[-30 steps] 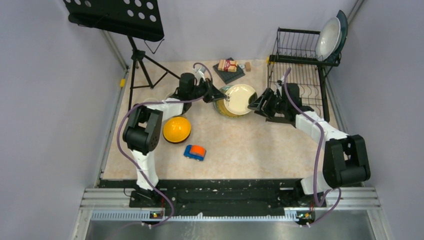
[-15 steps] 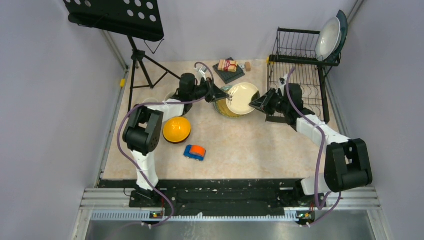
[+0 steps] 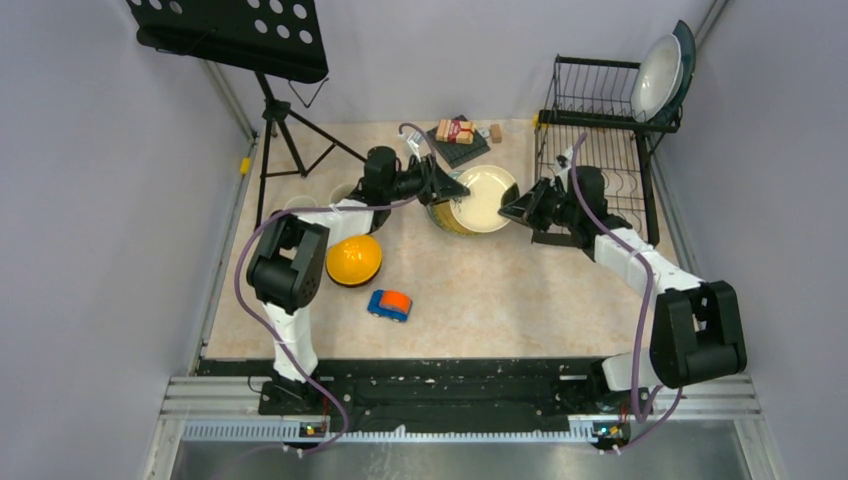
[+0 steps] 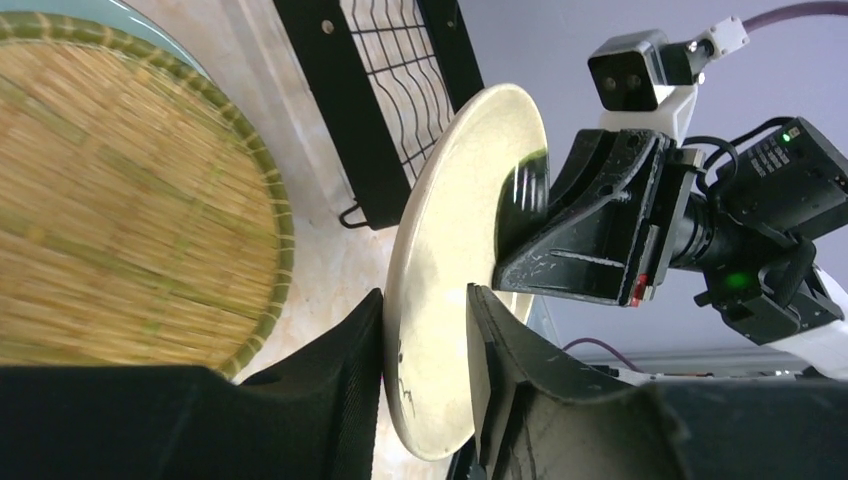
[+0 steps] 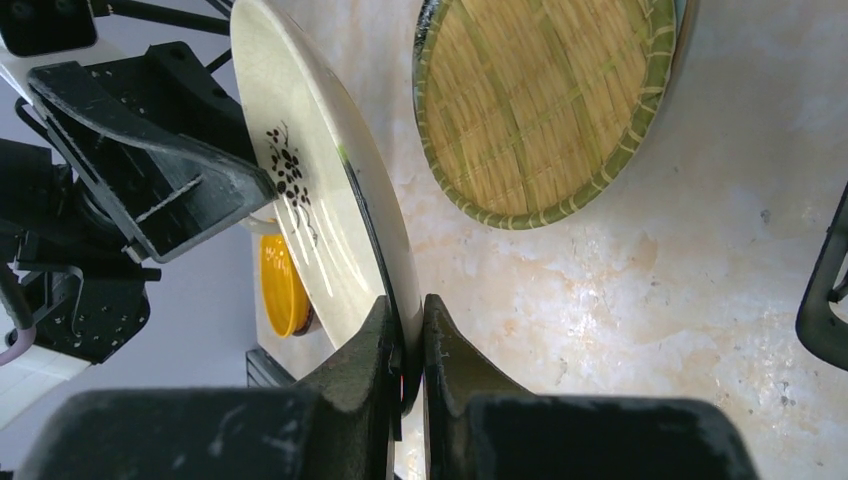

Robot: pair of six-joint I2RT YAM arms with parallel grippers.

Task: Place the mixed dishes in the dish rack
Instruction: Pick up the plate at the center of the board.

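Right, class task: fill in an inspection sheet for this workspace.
Surface: beige marbled tabletop.
Job's things: cream round plate on edge; yellowish woven-look plate lying flat; orange-yellow bowl, untouched; black wire dish rack holding a pale round plate.
Clutter: blue-and-orange toy car; small packet on dark square mat.
Grippers: left gripper partly open, right gripper shut on the cream plate's rim.
Cables: purple cable along each arm.
Surroundings: black perforated music stand; grey walls.

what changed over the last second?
Right gripper closed on the rim of the cream plate; its fingers now pinch it. Left gripper shifted right, fingers straddling the opposite rim, grip unclear. Plate barely moved. Bowl, toy car, dish rack unchanged.
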